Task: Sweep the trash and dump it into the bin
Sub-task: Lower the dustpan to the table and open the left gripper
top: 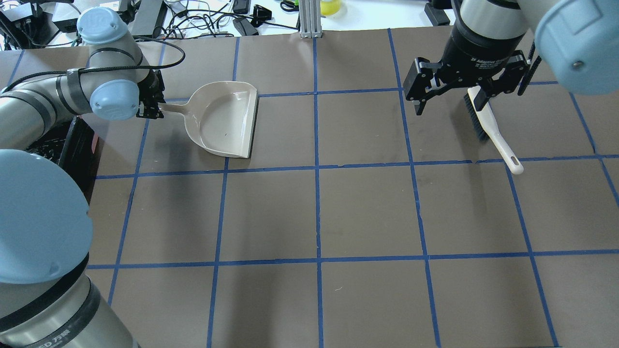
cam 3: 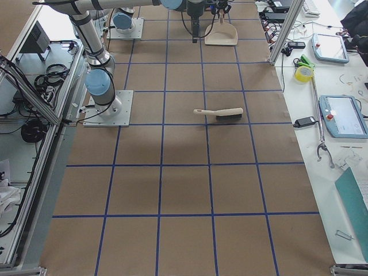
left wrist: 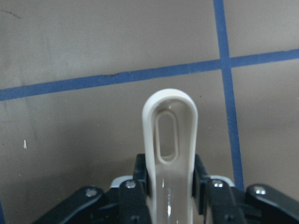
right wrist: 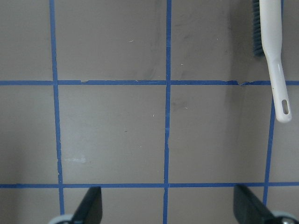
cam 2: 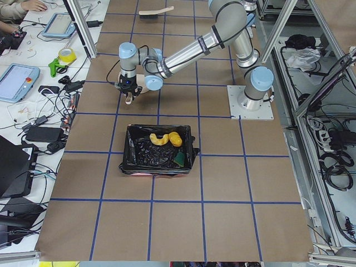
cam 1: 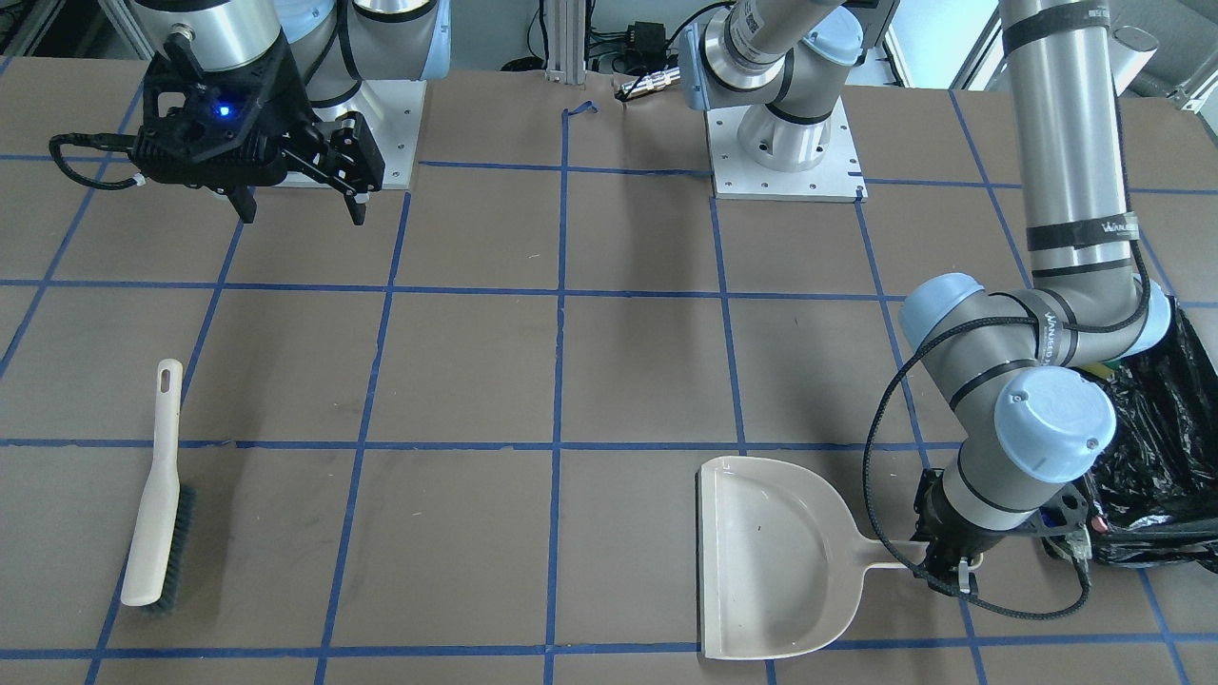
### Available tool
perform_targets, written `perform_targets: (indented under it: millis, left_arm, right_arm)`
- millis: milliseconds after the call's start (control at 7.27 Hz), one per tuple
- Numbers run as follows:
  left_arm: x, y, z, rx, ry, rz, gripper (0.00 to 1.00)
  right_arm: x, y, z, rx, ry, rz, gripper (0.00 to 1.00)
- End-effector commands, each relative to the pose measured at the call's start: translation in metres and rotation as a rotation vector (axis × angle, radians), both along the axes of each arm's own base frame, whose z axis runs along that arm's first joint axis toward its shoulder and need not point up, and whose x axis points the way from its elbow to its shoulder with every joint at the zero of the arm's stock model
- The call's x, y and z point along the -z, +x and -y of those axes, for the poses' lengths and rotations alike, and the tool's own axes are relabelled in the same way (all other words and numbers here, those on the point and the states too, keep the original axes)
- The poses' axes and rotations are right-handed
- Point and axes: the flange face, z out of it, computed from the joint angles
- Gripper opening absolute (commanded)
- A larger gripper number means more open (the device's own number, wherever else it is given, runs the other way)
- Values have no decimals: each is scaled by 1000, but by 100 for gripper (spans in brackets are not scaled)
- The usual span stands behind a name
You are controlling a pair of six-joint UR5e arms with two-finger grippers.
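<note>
Left claw [cam 1: 954,571] is clamped on the handle of a beige dustpan [cam 1: 771,561], which lies flat on the desk [cam 1: 476,381]. Just to that claw's left, the black-lined bin [cam 2: 142,157] holds all three pieces of trash [cam 2: 174,138]. Right claw [cam 1: 300,205] hangs wide open above the desk, with a brush [cam 1: 157,495] lying beyond it.

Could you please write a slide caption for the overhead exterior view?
Left gripper grips the empty dustpan by its handle on the table; right gripper hangs open, brush lying unheld.
</note>
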Motion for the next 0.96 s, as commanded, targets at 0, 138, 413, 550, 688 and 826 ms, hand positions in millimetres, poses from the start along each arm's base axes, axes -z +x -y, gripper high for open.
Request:
perform_targets:
  millis: [0, 138, 413, 550, 688, 826]
  left_arm:
    - [-8, 0, -2, -9, -11, 7, 24]
    - [-10, 0, -3, -6, -11, 10, 35]
    - [-14, -1, -5, 2, -14, 12, 49]
    - [-15, -4, -9, 3, -12, 11, 51]
    - [-16, -6, -11, 3, -13, 12, 51]
    - [-24, -9, -12, 12, -24, 16, 51]
  right_arm:
    - [0, -2, 1, -6, 0, 1, 100]
    - [0, -3, 0, -4, 1, -1, 100]
    - [4, -2, 0, -4, 12, -1, 100]
    - [4, -2, -1, -4, 13, 0, 100]
    - [5, -2, -1, -6, 16, -1, 100]
    - [5, -2, 0, -6, 18, -1, 100]
